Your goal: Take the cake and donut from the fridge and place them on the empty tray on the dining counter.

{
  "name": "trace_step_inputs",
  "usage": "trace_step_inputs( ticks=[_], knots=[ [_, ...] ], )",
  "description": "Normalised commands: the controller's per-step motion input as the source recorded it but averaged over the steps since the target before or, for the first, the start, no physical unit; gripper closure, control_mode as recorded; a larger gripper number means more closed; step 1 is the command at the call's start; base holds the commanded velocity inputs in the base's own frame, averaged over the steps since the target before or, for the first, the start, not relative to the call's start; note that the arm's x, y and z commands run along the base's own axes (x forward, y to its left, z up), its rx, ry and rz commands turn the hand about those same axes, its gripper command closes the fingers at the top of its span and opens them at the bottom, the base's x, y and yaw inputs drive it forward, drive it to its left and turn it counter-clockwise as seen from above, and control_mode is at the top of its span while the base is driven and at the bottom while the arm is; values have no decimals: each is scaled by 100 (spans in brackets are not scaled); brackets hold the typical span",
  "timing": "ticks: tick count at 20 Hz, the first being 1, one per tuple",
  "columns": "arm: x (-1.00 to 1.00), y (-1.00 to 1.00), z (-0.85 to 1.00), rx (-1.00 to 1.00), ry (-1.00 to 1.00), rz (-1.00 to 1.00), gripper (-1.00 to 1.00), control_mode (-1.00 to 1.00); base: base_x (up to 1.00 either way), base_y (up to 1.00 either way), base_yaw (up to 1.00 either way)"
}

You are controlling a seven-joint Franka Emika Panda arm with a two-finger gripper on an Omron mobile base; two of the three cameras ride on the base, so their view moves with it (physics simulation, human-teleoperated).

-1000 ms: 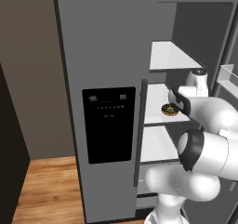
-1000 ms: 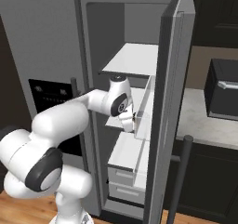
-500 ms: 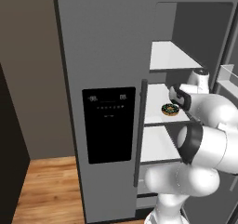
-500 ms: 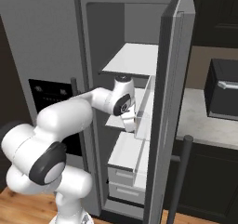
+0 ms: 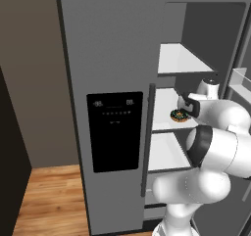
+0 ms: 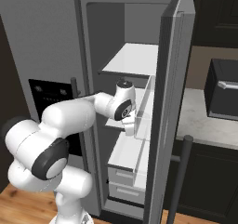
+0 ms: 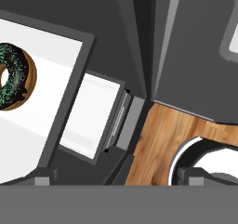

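A wooden floor [image 5: 49, 196] runs beneath. A dark microwave [image 6: 223, 95] sits on a pale marbled bench [image 6: 204, 125] above dark cabinets [image 6: 209, 181], right of centre.

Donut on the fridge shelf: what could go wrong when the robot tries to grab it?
1. In the hand view the donut sits off at the edge, not between the fingers, so a grab now would probably miss.
2. The gripper works close to the shelf and open door, so the arm might bump them.
3. The donut lies flat, so open jaws coming in crooked could shove it back.
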Motion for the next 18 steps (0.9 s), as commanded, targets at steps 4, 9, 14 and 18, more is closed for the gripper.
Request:
trace_step_inputs(
  ticks=[4, 9, 14, 18],
  knots=[
    [7, -6, -16, 1, 0, 0, -100, -100, 0, 0, 0],
    [14, -16, -2, 5, 0, 0, -100, -100, 0, 0, 0],
    [24, -21, 0, 7, 0, 0, -100, -100, 0, 0, 0],
    [27, -3, 0, 4, 0, 0, -100, -100, 0, 0, 0]
  ],
)
